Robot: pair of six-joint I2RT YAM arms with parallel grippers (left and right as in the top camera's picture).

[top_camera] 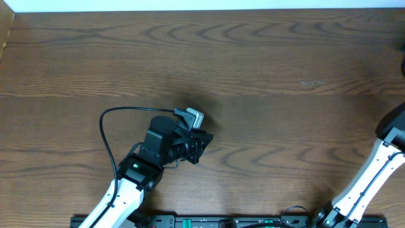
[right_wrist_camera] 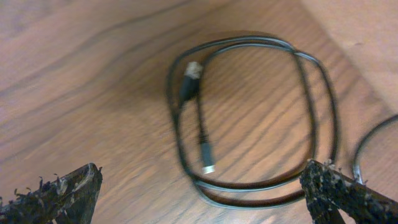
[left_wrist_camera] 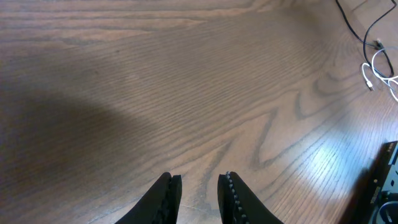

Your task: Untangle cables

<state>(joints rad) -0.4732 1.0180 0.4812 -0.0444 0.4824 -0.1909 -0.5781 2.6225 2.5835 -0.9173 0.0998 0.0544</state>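
In the right wrist view a black cable (right_wrist_camera: 314,106) lies on the table in a double loop, with its plugs (right_wrist_camera: 191,79) inside the loop. My right gripper (right_wrist_camera: 200,167) hangs over the loop's near side, open wide, one fingertip on each side of it and nothing held. A white cable (left_wrist_camera: 368,71) and a thin black cable (left_wrist_camera: 349,23) show at the far right of the left wrist view. My left gripper (left_wrist_camera: 199,182) is well above bare wood, far from them, its jaws a little apart with nothing between. In the overhead view no loose cables show clearly.
The left arm (top_camera: 158,152) sits over the wooden table (top_camera: 253,69) left of centre, its own thick black wire (top_camera: 104,136) arching beside it. The right arm (top_camera: 380,158) runs off the right edge. A black rail (top_camera: 209,221) lines the front edge.
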